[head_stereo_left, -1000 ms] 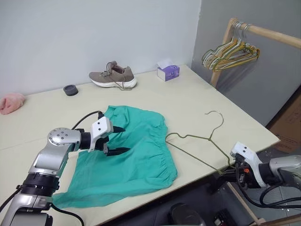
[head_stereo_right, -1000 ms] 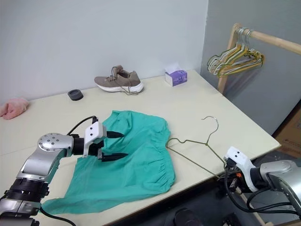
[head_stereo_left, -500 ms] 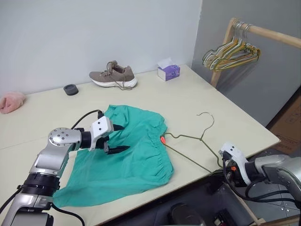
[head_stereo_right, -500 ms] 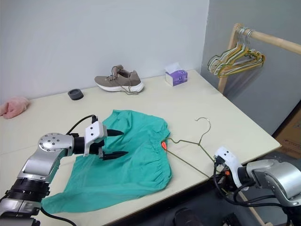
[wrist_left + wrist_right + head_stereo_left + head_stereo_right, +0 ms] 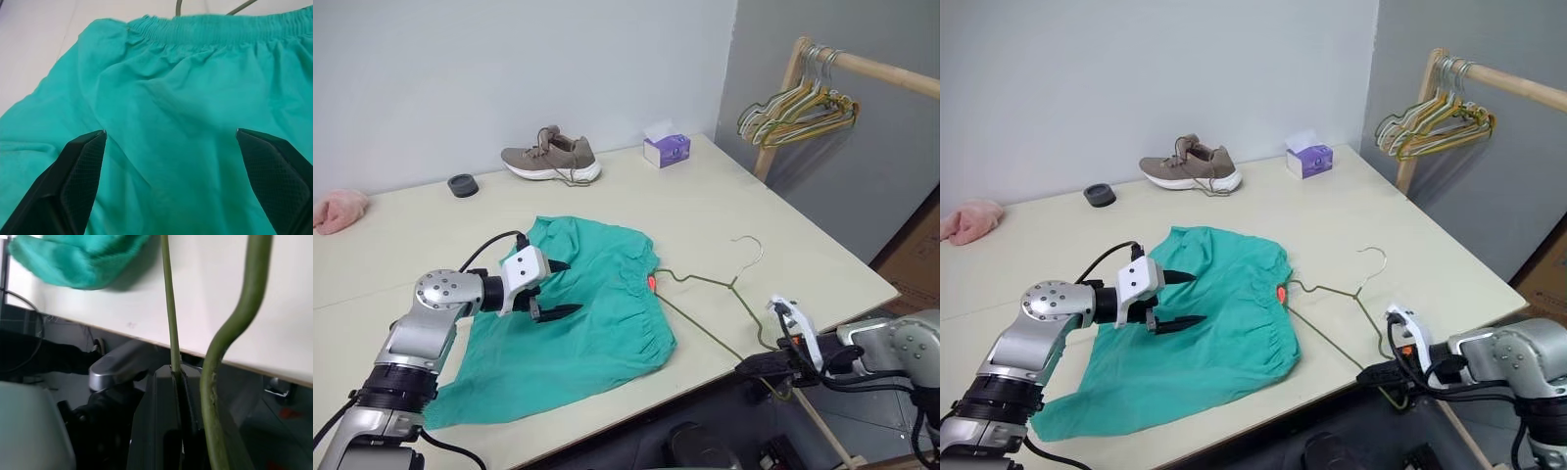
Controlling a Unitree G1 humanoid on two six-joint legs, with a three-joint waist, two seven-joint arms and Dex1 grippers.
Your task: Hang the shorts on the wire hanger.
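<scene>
The teal-green shorts (image 5: pixel 597 323) lie flat on the table, waistband toward the right, with a small orange tag (image 5: pixel 651 284) at its edge. My left gripper (image 5: pixel 574 287) hovers open just above the shorts' middle, fabric showing between its fingers (image 5: pixel 78 176). The olive wire hanger (image 5: pixel 705 318) lies on the table. One end touches the waistband by the tag, and its hook (image 5: pixel 751 248) points away from me. At the table's front edge my right gripper (image 5: pixel 1371 375) is shut on the hanger's lower wire (image 5: pixel 168 308).
A brown shoe (image 5: pixel 551 157), a purple tissue box (image 5: pixel 665 149), a small black round thing (image 5: pixel 462 185) and a pink fluffy cloth (image 5: pixel 337 211) sit along the back. A wooden rack with a bunch of coloured hangers (image 5: pixel 798 103) stands at the right. The table's front edge (image 5: pixel 705 377) is close to my right gripper.
My right gripper rolled and shifted left, sliding the hanger left until its end reached the waistband by the tag. The shorts' right edge bunched slightly. The left gripper stayed in place.
</scene>
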